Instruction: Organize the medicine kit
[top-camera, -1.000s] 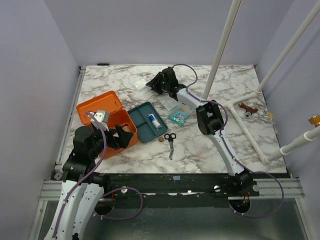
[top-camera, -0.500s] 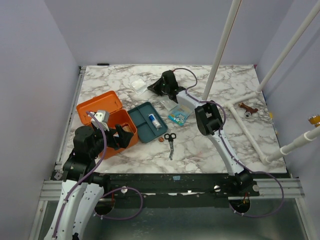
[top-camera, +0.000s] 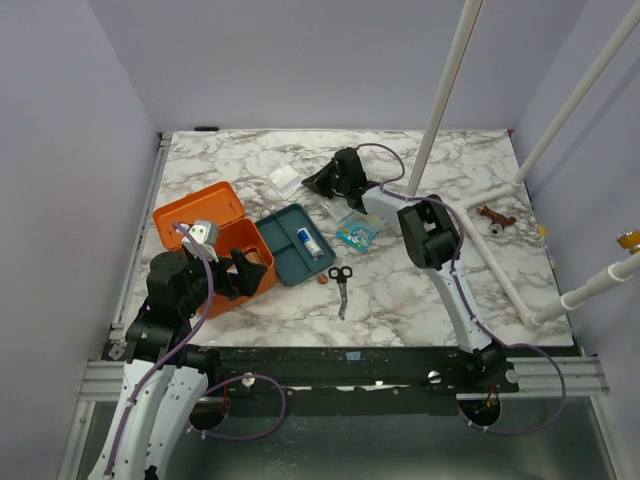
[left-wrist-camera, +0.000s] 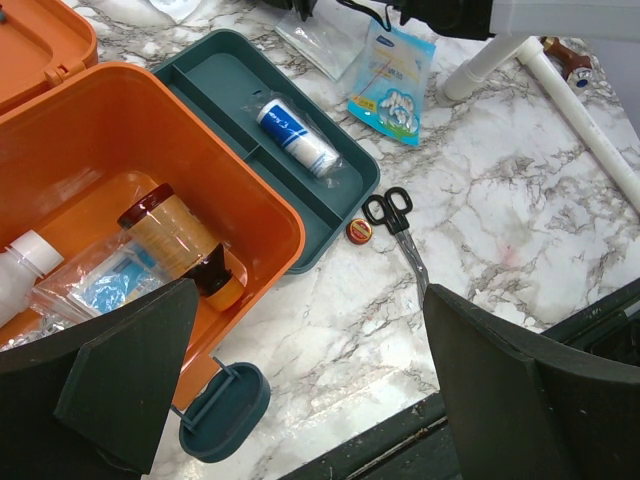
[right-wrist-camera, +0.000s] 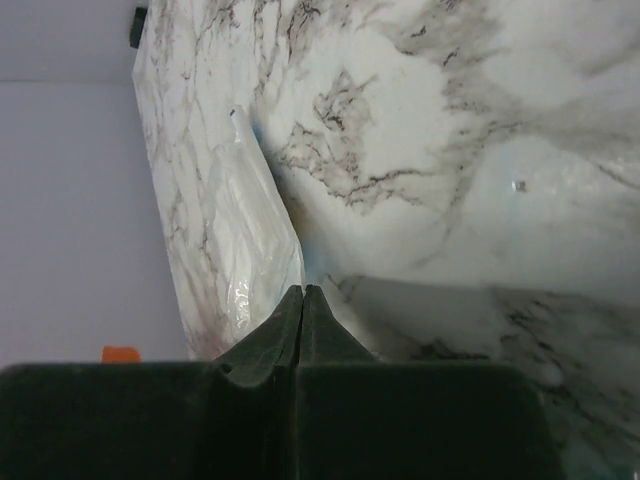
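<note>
Orange rectangular plastic medicine kit (top-camera: 214, 240) sits at the left of the white marble-pattern table (top-camera: 400, 295), hinged lid thrown back to the far left. Inside: an amber bottle with a dark cap (left-wrist-camera: 180, 240) lying on its side, a clear packet with blue contents (left-wrist-camera: 100, 290), and a white bottle (left-wrist-camera: 20, 265). The dark teal latch (left-wrist-camera: 225, 410) hangs off the near wall.

Left gripper (left-wrist-camera: 310, 300) hovers over the kit's near right corner, fingers spread wide, nothing between them.

A dark teal compartment tray (left-wrist-camera: 220, 90) touches the kit's right side and holds one white roll with a blue label (left-wrist-camera: 295, 138). Just beside the tray lie a small round red tin (left-wrist-camera: 359, 231) and black-handled scissors (left-wrist-camera: 395, 220). A blue-and-white sachet packet (left-wrist-camera: 392, 88) lies farther back.

Right gripper (right-wrist-camera: 303, 292) is low at the far middle, fingers pressed together, tips meeting the edge of a clear plastic bag (right-wrist-camera: 245, 230). Cannot tell whether the film is pinched.
</note>
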